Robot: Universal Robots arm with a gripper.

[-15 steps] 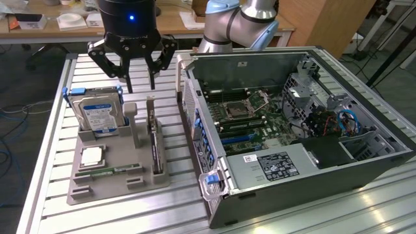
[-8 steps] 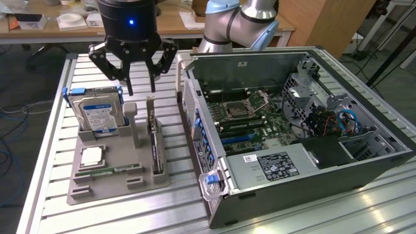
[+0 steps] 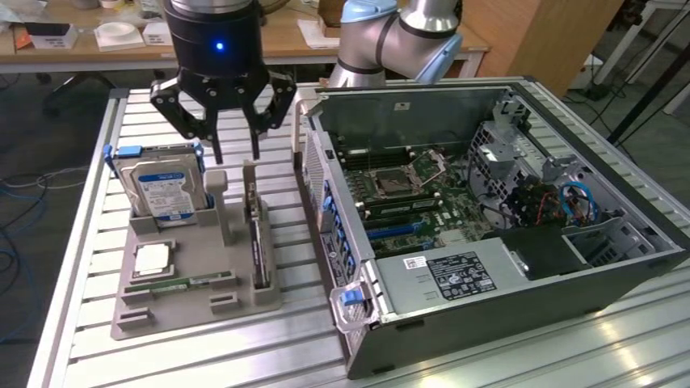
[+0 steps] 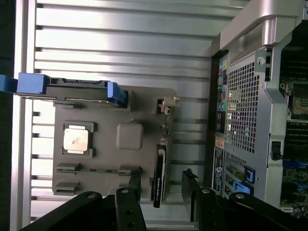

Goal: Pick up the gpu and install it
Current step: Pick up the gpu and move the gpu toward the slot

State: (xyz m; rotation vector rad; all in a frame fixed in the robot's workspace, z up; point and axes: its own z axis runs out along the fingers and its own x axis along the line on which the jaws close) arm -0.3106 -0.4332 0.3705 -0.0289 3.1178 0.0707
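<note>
Gpu [image 3: 258, 238] upright in tray [image 3: 178, 315]; gripper [image 3: 237, 155] just above, jaws spread.

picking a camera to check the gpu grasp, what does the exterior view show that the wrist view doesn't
Exterior view: deep inside the open computer case, the blue cables and the stickered gray cover, plus the hard drive's label.
Wrist view: the case's perforated rear panel, seen face-on.
Both: the open tool above the gpu, which stands on edge in the gray holder tray, with the CPU chip lying flat nearby.
</note>
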